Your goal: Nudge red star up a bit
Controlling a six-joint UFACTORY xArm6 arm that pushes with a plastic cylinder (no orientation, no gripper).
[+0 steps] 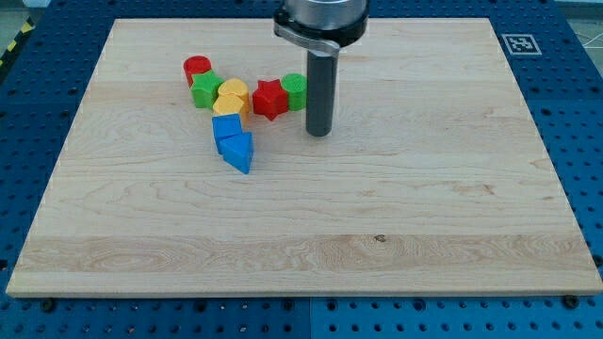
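Observation:
The red star (pixel 269 99) lies on the wooden board (pixel 377 217) in the upper middle. It touches a green block (pixel 294 90) on its right and a yellow block (pixel 232 97) on its left. My tip (pixel 319 132) rests on the board to the right of the red star and a little lower, apart from it and just below the green block. The rod rises to the view's top.
A red cylinder (pixel 197 69) and a green star-like block (pixel 206 90) sit at the left of the cluster. A blue cube (pixel 226 128) and a blue triangular block (pixel 238 151) lie below the yellow block. A marker tag (pixel 517 42) sits beyond the board's top right corner.

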